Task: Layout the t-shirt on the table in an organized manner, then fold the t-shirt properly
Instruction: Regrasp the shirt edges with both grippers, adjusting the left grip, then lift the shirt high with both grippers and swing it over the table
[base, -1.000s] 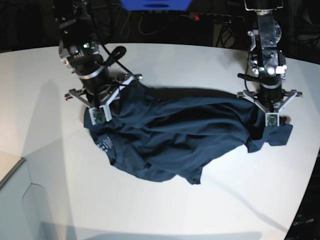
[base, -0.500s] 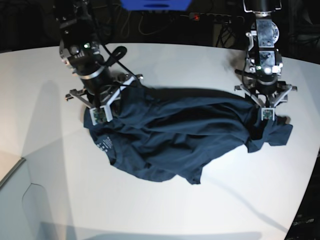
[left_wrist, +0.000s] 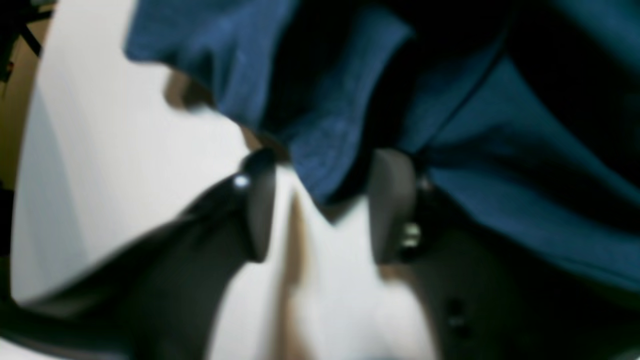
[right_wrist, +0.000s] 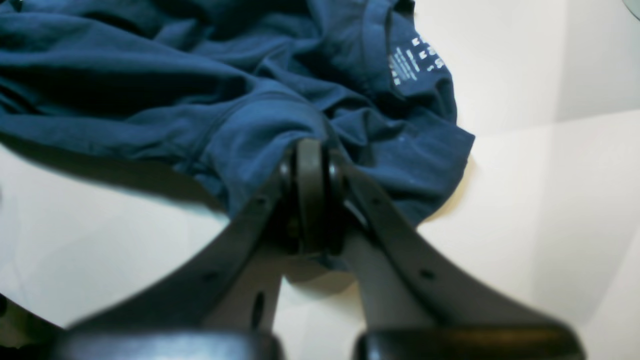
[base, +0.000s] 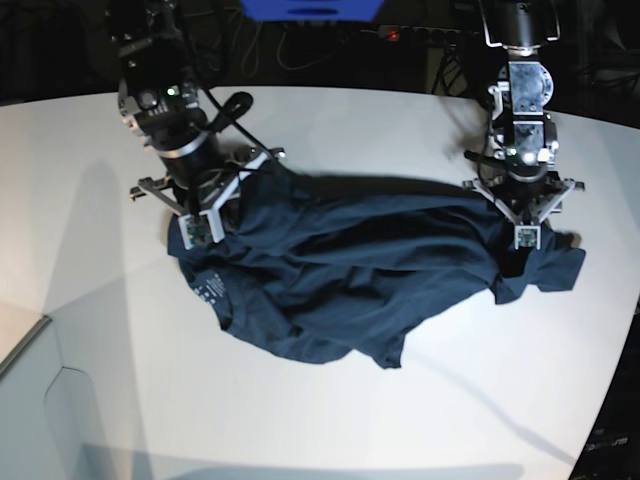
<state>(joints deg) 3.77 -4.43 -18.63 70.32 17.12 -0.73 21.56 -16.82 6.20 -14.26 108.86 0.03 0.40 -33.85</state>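
Note:
The dark navy t-shirt (base: 350, 270) lies crumpled and wrinkled across the middle of the white table (base: 400, 130). My right gripper (base: 200, 232) sits at the shirt's left end. In the right wrist view the right gripper (right_wrist: 310, 165) is shut on a fold of the t-shirt (right_wrist: 150, 100) near the collar label. My left gripper (base: 520, 236) hovers at the shirt's right end. In the left wrist view the left gripper (left_wrist: 325, 200) is open, with a corner of the t-shirt (left_wrist: 500, 175) hanging between its fingers (left_wrist: 392, 200) above the table (left_wrist: 125, 175).
The table's curved edge runs down the right side (base: 615, 380). A grey surface (base: 25, 400) sits below the front left corner. A blue object (base: 310, 8) and a power strip with a red light (base: 392, 35) lie behind the table's far edge.
The left arm has moved down at the shirt's right end. The right arm and the shirt's left side have not moved.

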